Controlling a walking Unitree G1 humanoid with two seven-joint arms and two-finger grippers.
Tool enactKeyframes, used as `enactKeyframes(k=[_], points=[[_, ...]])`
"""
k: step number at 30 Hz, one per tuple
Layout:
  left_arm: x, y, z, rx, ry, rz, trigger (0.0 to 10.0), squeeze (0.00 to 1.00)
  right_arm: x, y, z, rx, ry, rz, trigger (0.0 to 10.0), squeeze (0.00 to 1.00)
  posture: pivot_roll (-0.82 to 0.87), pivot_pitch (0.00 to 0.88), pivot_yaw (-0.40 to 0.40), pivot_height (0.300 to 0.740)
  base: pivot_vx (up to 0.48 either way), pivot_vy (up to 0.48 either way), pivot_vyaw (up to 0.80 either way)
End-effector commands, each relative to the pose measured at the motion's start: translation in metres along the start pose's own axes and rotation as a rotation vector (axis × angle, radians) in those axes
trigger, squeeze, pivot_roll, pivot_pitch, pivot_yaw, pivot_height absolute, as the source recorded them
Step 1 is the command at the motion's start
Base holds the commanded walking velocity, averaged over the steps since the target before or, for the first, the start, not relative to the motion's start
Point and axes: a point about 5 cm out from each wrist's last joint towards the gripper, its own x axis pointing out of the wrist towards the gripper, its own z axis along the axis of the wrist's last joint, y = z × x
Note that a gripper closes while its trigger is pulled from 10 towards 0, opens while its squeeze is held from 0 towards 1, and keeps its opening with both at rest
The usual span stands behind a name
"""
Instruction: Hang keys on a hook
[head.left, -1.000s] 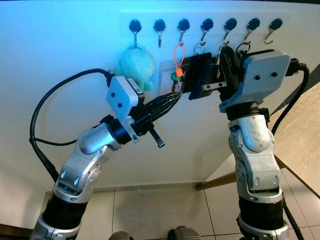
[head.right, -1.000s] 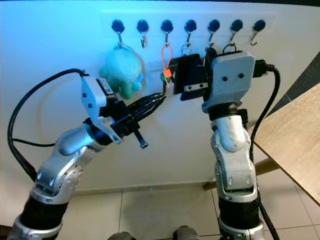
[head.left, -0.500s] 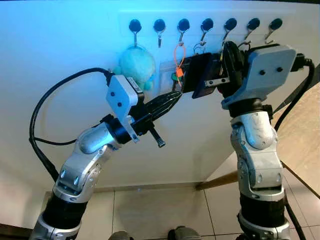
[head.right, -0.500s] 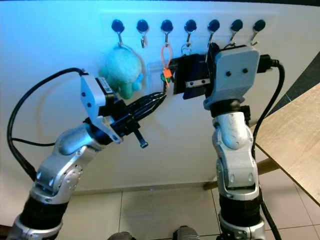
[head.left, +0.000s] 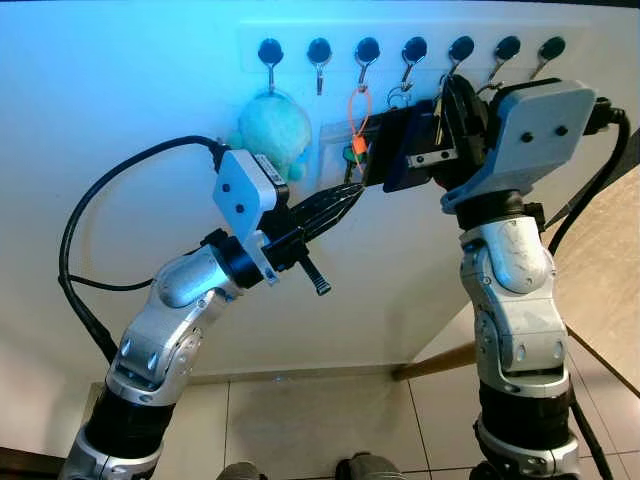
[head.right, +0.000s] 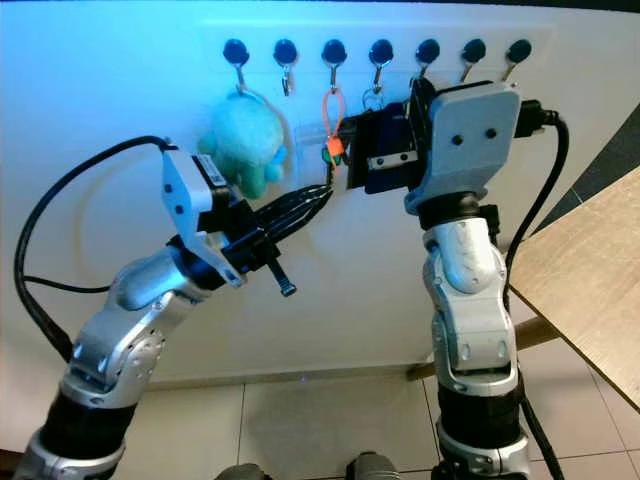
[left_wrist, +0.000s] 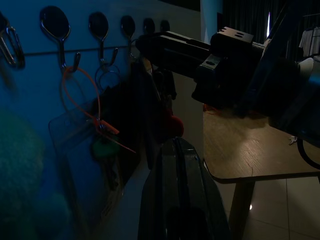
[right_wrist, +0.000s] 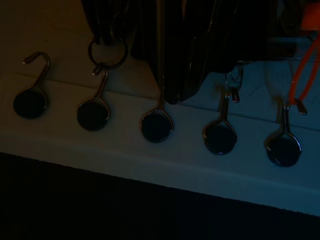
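A row of black-based hooks (head.left: 412, 48) runs along a white strip on the wall. My right gripper (right_wrist: 167, 92) is raised against the hooks, shut on a dark bunch of keys. Their metal ring (right_wrist: 107, 50) sits at the tip of a hook (right_wrist: 92, 114) near the row's right end. My left gripper (head.left: 352, 192) is shut, its tip just below an orange loop (head.left: 358, 105) with a green tag (head.left: 352, 153) on the third hook. A small ring (head.left: 398, 97) hangs on the fourth hook.
A teal plush toy (head.left: 272, 130) hangs from the first hook. A wooden table (head.left: 610, 270) stands at the right, close to my right arm. Tiled floor (head.left: 320, 420) lies below. The hook at the far right (head.left: 548, 50) is bare.
My right gripper has risen slightly and edged closer to the hooks. The left arm has stayed still.
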Motion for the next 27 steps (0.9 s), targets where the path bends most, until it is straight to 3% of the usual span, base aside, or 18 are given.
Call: enactKeyframes(k=[1, 15, 27], points=[[0.002, -0.003, 0.005, 0.004, -0.021, -0.015, 10.0, 0.0, -0.002, -0.003, 0.006, -0.002, -0.02, -0.015, 10.0, 0.0, 0.04, 0.113, -0.028, 0.74, 0.0, 0.0, 0.0], [0.003, -0.003, 0.006, 0.001, -0.02, -0.025, 10.0, 0.0, -0.009, -0.015, 0.003, 0.064, 0.005, -0.098, 10.0, 0.0, 0.03, 0.113, -0.02, 0.74, 0.0, 0.0, 0.0], [0.003, -0.003, 0.006, 0.003, -0.019, -0.026, 10.0, 0.0, -0.013, -0.023, -0.01, 0.233, 0.077, -0.171, 10.0, 0.0, 0.04, 0.113, -0.019, 0.74, 0.0, 0.0, 0.0]])
